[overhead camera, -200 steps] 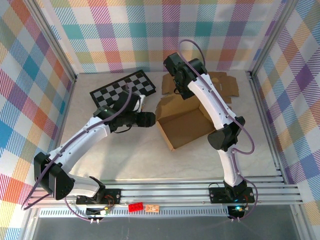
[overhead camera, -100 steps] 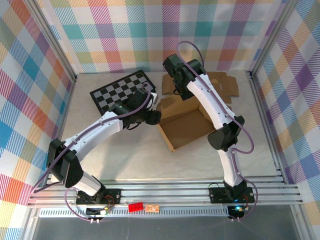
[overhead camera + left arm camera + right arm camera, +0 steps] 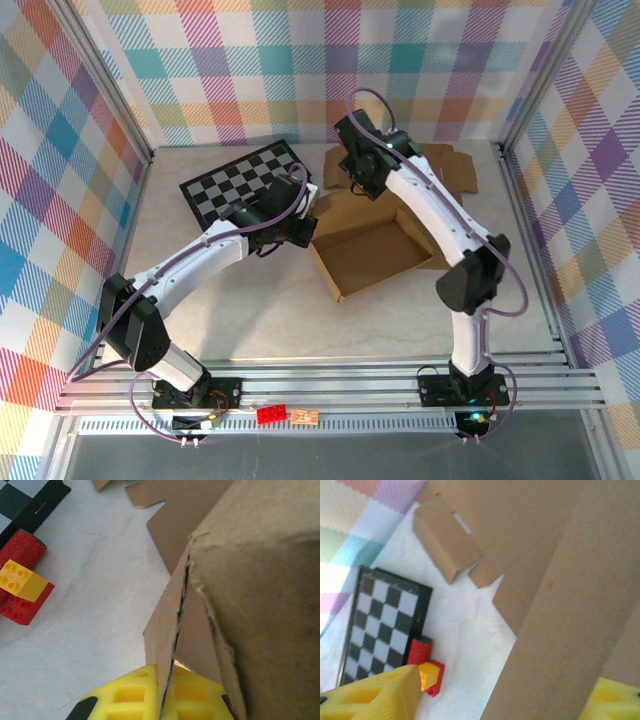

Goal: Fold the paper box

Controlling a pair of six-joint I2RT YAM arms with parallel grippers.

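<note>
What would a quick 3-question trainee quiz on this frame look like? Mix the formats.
1. True or false: the paper box lies flat, with no wall raised.
2. What is pinched in the left gripper? A a wall of the box; B a cloth; C nothing.
3. Fill in: the black-and-white ____ lies to the left of the box, towards the back.
Key: 1 false, its walls stand; 2 A; 3 checkerboard.
</note>
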